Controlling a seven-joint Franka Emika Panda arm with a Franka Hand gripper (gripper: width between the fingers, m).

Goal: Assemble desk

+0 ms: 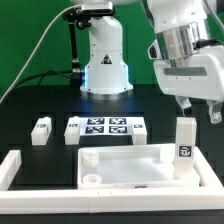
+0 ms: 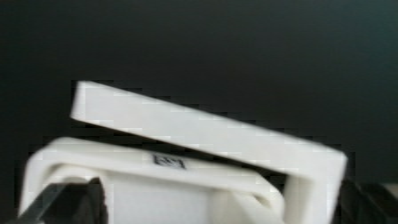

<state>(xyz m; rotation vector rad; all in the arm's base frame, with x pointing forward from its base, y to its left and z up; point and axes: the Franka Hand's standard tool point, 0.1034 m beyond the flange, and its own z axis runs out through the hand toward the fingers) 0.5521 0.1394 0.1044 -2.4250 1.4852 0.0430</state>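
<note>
four short legs show in the exterior view: three lie loose on the bench [image 1: 30, 100] beside the marker board [image 1: 105, 127], and the other, the upright leg [image 1: 185, 142], stands at the near right corner of the desk top [image 1: 135, 168]. whether it sits in a corner socket or just behind the rim, i cannot tell. the desk top lies flat with its hollow side up, pressed into the corner of the white border bars [image 1: 20, 170], probably so it cannot slide while legs are pushed in. the hand [image 1: 198, 108] hangs just above the upright leg, slightly to the exterior view's right and clear of it, fingers spread wide with nothing between them. the wrist view shows a tagged white piece [image 2: 178, 165] close below, the desk top's rim.
</note>
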